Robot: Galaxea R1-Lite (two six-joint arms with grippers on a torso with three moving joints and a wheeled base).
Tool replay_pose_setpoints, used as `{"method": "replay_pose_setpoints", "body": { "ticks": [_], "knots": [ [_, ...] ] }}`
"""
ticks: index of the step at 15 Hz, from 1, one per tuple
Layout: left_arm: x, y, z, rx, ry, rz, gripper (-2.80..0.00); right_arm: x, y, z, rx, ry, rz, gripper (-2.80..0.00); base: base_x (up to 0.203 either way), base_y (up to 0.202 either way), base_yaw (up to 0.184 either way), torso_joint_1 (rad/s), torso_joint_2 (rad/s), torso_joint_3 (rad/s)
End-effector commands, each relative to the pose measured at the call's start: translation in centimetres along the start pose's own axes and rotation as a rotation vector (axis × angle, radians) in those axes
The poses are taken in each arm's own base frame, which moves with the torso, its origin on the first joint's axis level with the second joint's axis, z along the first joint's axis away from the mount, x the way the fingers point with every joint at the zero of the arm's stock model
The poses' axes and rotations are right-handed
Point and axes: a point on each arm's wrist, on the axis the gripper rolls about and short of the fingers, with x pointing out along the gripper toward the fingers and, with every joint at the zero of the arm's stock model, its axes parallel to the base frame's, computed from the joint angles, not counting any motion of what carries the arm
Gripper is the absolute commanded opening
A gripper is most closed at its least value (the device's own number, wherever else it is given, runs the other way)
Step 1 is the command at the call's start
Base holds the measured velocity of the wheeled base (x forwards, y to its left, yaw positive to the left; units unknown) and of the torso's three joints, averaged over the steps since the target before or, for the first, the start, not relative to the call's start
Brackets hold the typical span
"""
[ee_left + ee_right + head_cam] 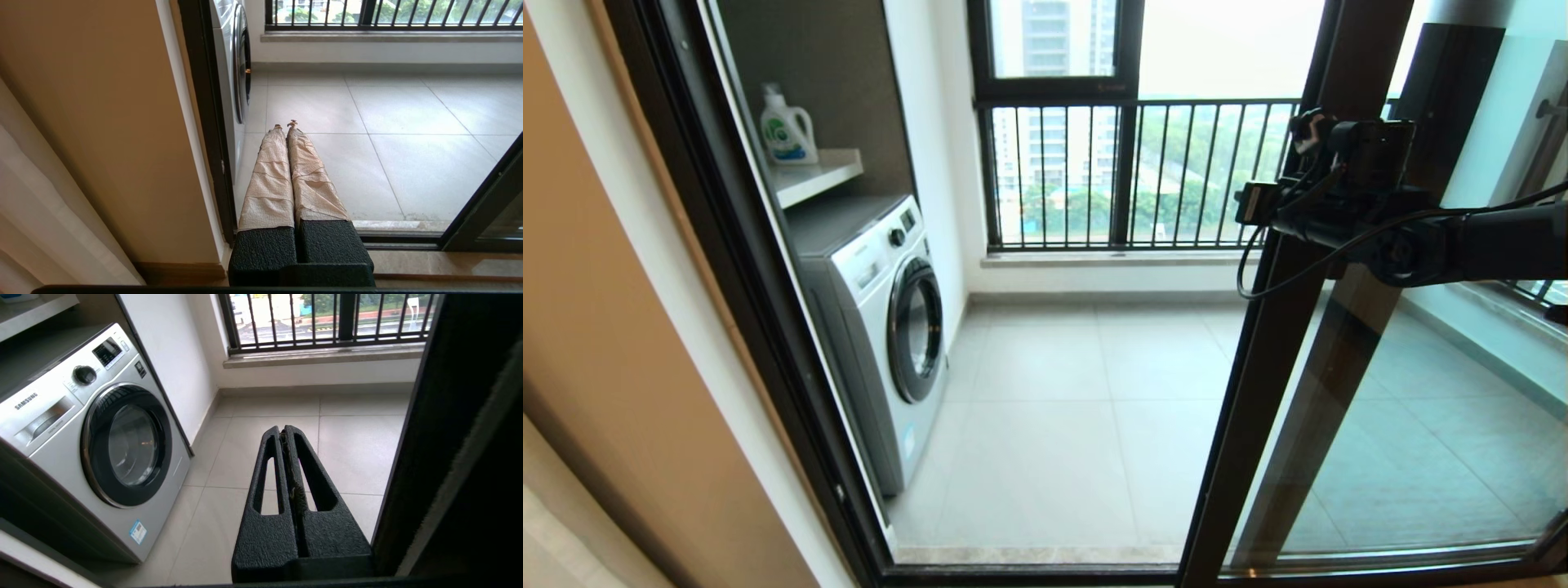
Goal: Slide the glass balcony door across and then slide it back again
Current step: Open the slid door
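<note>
A: Where does the glass balcony door (1380,425) stand?

B: It sits on the right of the doorway in the head view, its dark leading upright (1262,351) running from top to bottom of the picture, with the opening to the balcony on its left. A second dark upright shows through the pane behind it. The top and the right part of the door are cut off, and no handle can be made out.

A: And the right end effector (286,430)?

B: Its fingers lie together with nothing between them, seen in the right wrist view just beside the door's dark edge (449,437). Whether it touches that edge cannot be told. From the head camera only the arm's wrist and cables (1339,192) show in front of the upright; the fingertips are hidden there.

A: The left one?

B: The left end effector (286,124) has its paper-wrapped fingers (269,179) pressed together, empty, low near the door track (400,239) by the left jamb (204,122). It is out of the head view.

A: What lies beyond?

B: A washing machine (882,327) against the left wall, a detergent bottle (787,126) on the shelf (817,175) above it, a tiled floor (1062,408), and a window with black bars (1135,171).
</note>
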Motion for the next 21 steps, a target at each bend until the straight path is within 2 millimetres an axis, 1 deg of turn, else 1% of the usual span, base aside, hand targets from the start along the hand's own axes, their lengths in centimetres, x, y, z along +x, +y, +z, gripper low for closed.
{"method": "replay_pose_setpoints", "body": {
  "ticks": [1, 9, 16, 18, 21],
  "knots": [
    [0.0, 0.0, 0.0, 0.000, 0.001, 0.000, -2.80, -0.2, -1.0, 0.3, -0.001, -0.008, -0.023, -2.80, 0.000, 0.000, 0.000, 0.000, 0.00, 0.000],
    [0.0, 0.0, 0.0, 0.000, 0.001, 0.000, -2.80, -1.3, -4.2, 1.4, -0.003, -0.028, -0.091, -2.80, 0.000, 0.000, 0.000, 0.000, 0.00, 0.000],
    [0.0, 0.0, 0.0, 0.000, 0.001, 0.000, -2.80, -2.1, -6.0, 1.1, 0.001, -0.010, -0.132, -2.80, 0.000, 0.000, 0.000, 0.000, 0.00, 0.000],
    [0.0, 0.0, 0.0, 0.000, 0.001, 0.001, -2.80, -2.2, -5.9, 1.0, 0.001, -0.003, -0.132, -2.80, 0.000, 0.000, 0.000, 0.000, 0.00, 0.000],
    [0.0, 0.0, 0.0, 0.000, 0.001, 0.000, -2.80, -2.3, -4.9, 0.8, 0.000, 0.005, -0.109, -2.80, 0.000, 0.000, 0.000, 0.000, 0.00, 0.000]
  ]
}}
